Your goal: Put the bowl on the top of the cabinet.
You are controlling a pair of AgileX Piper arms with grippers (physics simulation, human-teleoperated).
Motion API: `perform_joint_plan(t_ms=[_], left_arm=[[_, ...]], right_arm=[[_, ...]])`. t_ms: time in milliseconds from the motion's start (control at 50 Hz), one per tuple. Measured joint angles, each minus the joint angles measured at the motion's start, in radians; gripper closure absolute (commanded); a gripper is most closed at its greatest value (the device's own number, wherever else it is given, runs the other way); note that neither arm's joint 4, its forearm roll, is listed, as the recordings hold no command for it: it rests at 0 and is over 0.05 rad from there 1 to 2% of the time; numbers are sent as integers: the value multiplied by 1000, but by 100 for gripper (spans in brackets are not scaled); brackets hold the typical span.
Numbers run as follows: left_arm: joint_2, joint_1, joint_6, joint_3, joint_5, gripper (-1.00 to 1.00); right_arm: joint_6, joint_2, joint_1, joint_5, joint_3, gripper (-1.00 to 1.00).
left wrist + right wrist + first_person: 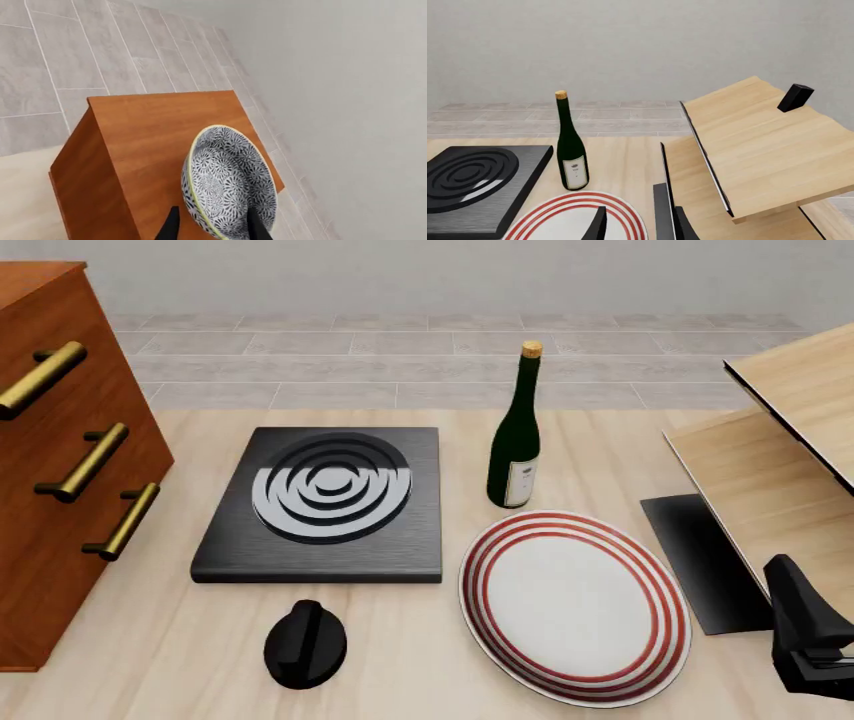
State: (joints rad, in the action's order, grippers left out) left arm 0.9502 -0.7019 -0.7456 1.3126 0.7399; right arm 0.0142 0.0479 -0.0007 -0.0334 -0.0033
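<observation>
Cabinet (160, 145) smooth reddish wood, brass handles (83, 462); bowl (230, 182) glossy glazed ceramic; bottle (515, 430) shiny glass

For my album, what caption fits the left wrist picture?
Left gripper holding the patterned bowl by its rim above the reddish-brown cabinet top.

The front view's left edge cuts the reddish-brown wooden cabinet (60, 470), so only part of its top is in sight there. The black-and-white floral bowl (227, 180) runs off the left wrist frame beside the left gripper's dark fingertips (170, 227), hiding their grip.
</observation>
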Motion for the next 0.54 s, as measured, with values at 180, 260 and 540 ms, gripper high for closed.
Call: perform_joint_plan(t_ms=[180, 260, 540], left_arm=[[-120, -6, -41, -25, 17, -100], [-176, -7, -58, -39, 23, -100], [-387, 55, -80, -84, 71, -100]], right_arm=[[0, 0, 0, 0, 0, -100], [0, 0, 0, 0, 0, -100], [0, 0, 0, 0, 0, -100]])
